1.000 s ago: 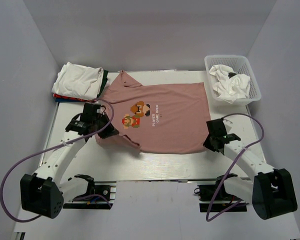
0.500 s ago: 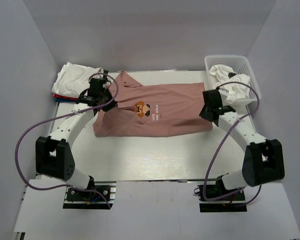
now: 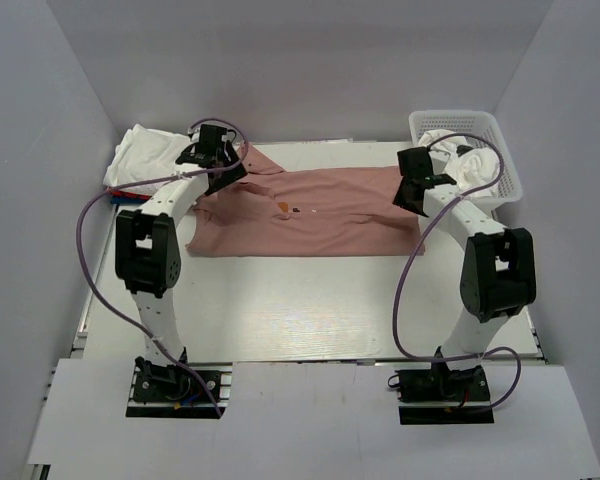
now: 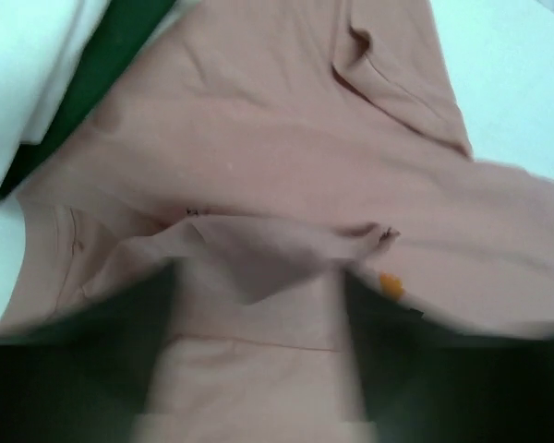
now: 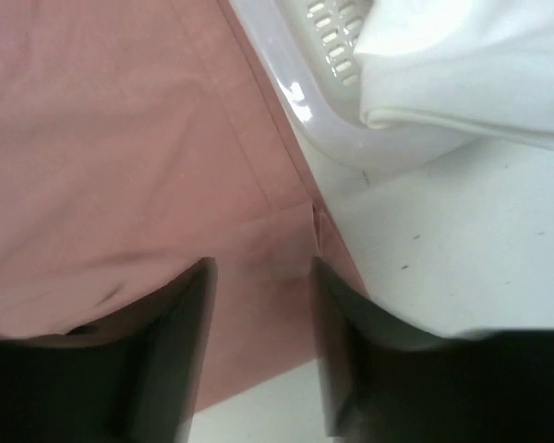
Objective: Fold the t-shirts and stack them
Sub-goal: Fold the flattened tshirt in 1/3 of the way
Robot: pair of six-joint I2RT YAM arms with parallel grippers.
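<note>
The dusty pink t-shirt [image 3: 310,225] lies folded in half across the back of the table, with only a sliver of its print showing. My left gripper [image 3: 218,160] hovers over its far left corner by the collar. In the left wrist view this gripper [image 4: 254,305] is open, and the rumpled pink cloth [image 4: 258,138] lies loose below it. My right gripper [image 3: 412,195] is over the shirt's right end. It [image 5: 261,277] is open too, with the pink hem [image 5: 120,138] flat beneath it. A white t-shirt [image 3: 150,155] tops a stack at the back left.
Red, blue and dark green [image 4: 102,65] shirts lie under the white one in the stack. A white plastic basket [image 3: 510,170] at the back right holds crumpled white shirts [image 3: 470,165]. Its rim [image 5: 305,92] is close to my right gripper. Grey walls enclose the table.
Both arms carried the shirt's near edge toward the back, folding it in half. Both grippers went from shut on the cloth to open and let it go.
</note>
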